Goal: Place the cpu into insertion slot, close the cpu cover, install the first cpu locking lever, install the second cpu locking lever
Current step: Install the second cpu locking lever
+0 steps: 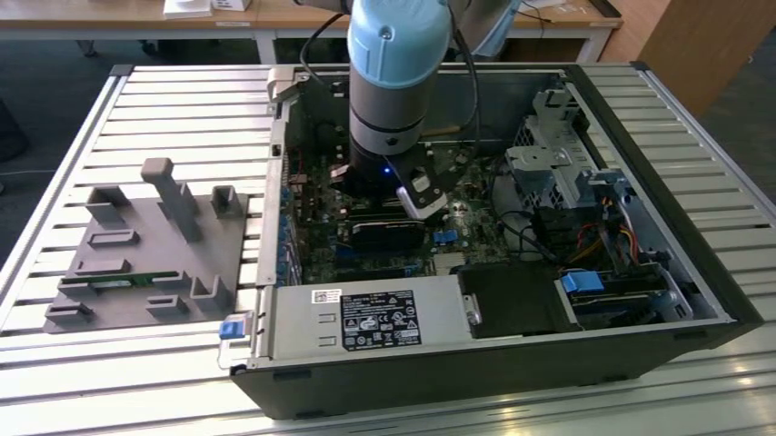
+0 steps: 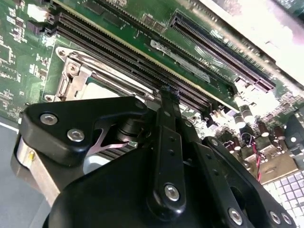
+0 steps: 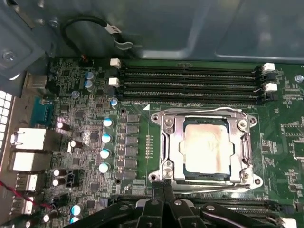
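Observation:
In the first wrist view the cpu [image 3: 204, 145], a pale silver square, lies seated in the insertion slot [image 3: 166, 142] on the green motherboard. The cpu cover [image 3: 240, 142], a silver frame, lies flat over the chip's edges. My gripper [image 3: 164, 184] is shut, its thin black fingertips together at the socket's corner by a screw post, touching or just above the rim. In the second wrist view the gripper [image 2: 167, 95] hides most of the socket [image 2: 78, 78]. A thin silver locking lever [image 3: 213, 186] runs along the socket edge beside the fingers.
Black memory slots [image 3: 190, 83] run along the socket's far side, and capacitors [image 3: 105, 137] and rear ports [image 3: 28, 142] stand beside it. In the exterior view the arm [image 1: 388, 82] reaches down into the open computer case [image 1: 679, 272]. A grey fixture [image 1: 145, 254] sits on the slatted table.

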